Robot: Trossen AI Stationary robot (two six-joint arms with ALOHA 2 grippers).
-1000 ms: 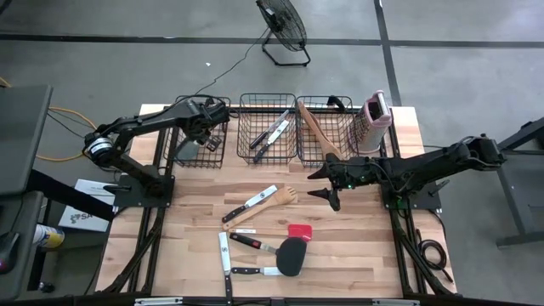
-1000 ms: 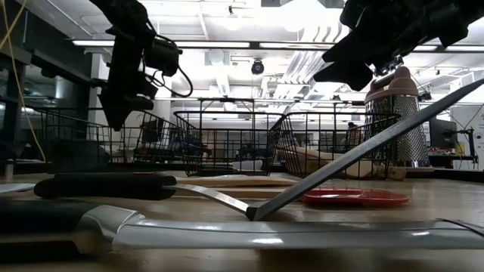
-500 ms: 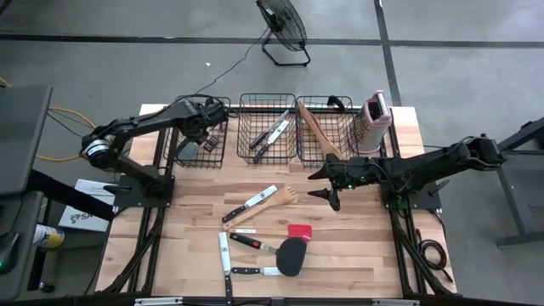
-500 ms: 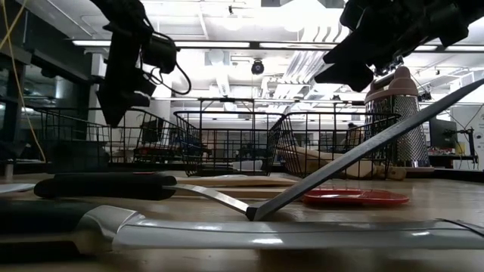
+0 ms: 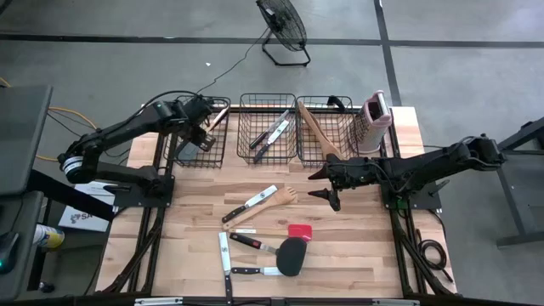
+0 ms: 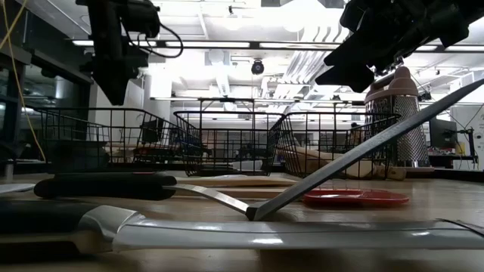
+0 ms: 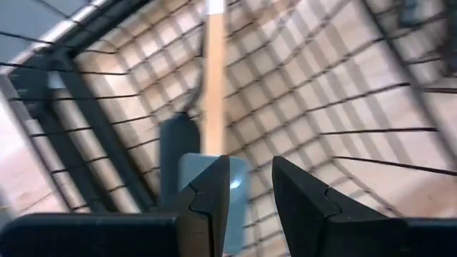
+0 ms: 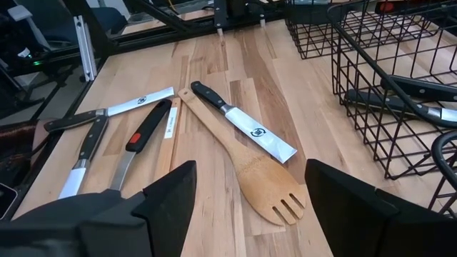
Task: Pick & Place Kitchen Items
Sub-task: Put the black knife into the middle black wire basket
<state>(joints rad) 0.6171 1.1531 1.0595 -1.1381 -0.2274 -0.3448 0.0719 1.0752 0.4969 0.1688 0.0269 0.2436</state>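
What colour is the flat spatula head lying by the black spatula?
Red; the spatula head shows best in the high view, beside the black spatula.

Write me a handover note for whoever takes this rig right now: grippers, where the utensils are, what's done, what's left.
Left gripper: above the left basket, fingers apart, empty; a wooden-handled utensil lies in that basket below it.
Right gripper: open, empty, hovering over the table beside the wooden fork-spoon.
Done: knives in the middle basket, wooden spatulas in the right basket.
Left: on the table, the fork-spoon, the knife alongside it, a red spatula, a black spatula and more knives.
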